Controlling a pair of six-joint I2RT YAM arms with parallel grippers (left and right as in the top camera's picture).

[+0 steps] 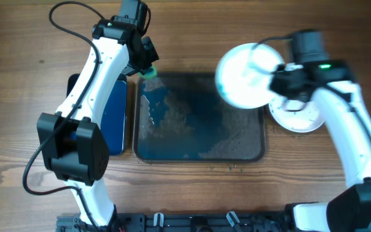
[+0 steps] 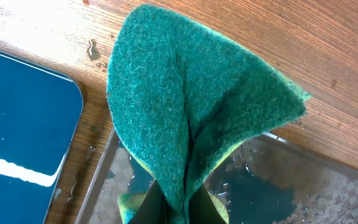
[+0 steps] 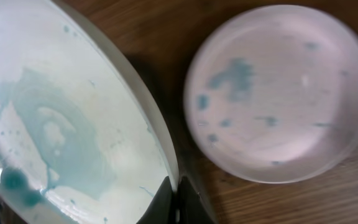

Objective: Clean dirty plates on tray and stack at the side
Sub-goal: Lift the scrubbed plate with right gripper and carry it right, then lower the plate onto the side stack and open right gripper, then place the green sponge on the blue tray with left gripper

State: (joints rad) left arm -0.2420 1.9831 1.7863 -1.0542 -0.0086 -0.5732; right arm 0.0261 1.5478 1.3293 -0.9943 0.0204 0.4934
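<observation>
My right gripper [image 1: 277, 80] is shut on the rim of a white plate [image 1: 247, 74] with teal smears and holds it tilted above the right end of the dark grey tray [image 1: 253, 151]. In the right wrist view my right gripper [image 3: 178, 202] pinches the held plate [image 3: 61, 124], and a second smeared plate [image 3: 278, 93] lies flat on the wood. That second plate [image 1: 298, 116] sits right of the tray. My left gripper [image 1: 148, 67] is shut on the green sponge [image 2: 191, 106] over the tray's back left corner. The tray holds wet teal residue.
A glossy blue tray [image 1: 113, 116] lies left of the grey tray, partly under my left arm; it also shows in the left wrist view [image 2: 17, 124]. Water droplets dot the wood near the tray's back left corner [image 2: 93, 48].
</observation>
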